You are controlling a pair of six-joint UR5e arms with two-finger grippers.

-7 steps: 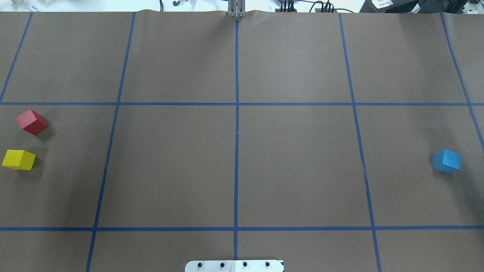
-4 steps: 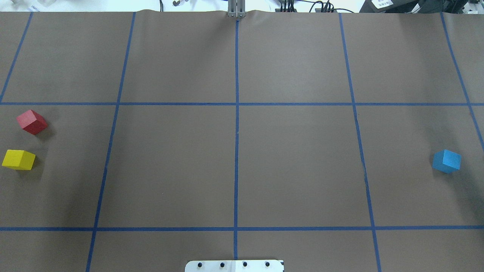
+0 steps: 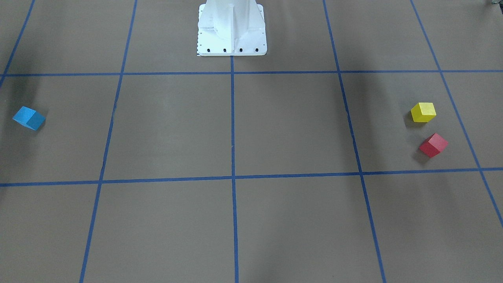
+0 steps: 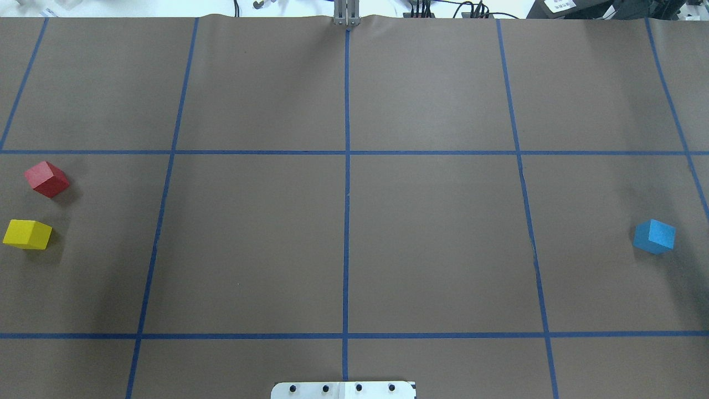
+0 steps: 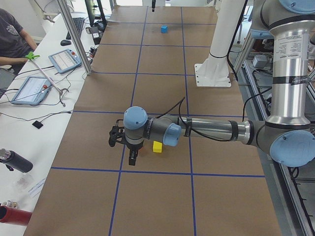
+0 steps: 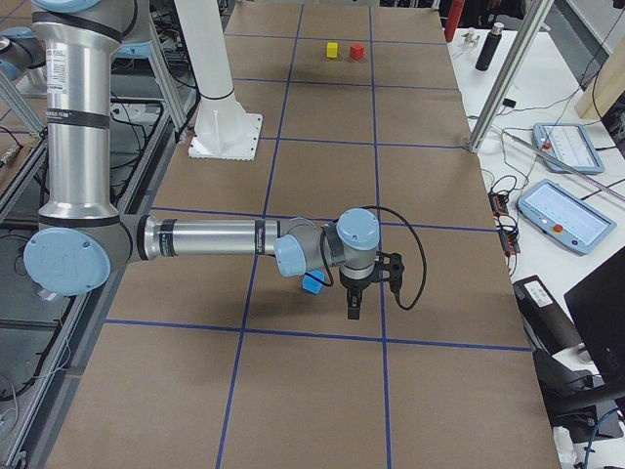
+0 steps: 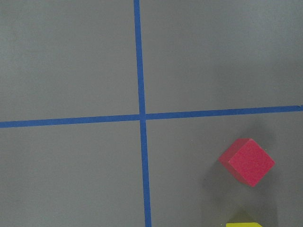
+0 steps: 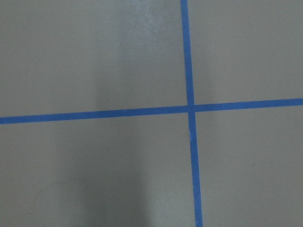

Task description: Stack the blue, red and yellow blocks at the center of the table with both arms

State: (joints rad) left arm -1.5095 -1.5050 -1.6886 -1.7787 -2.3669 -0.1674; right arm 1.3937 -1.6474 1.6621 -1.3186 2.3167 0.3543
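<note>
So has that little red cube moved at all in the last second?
No. The little red cube sits in the same spot, just below the horizontal blue tape line, as in the earlier overhead pictures.

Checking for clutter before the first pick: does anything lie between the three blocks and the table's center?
Nothing visible does. The red block and yellow block sit apart at the robot's far left, the blue block at its far right; only bare table with blue tape lines lies between them and the center.

- Left arm (image 5: 211,130) stretched out level; left gripper (image 5: 131,158) points straight down.
- Right arm (image 6: 205,237) stretched out level; right gripper (image 6: 353,308) points down.
- Finger opening unclear on both.
</note>
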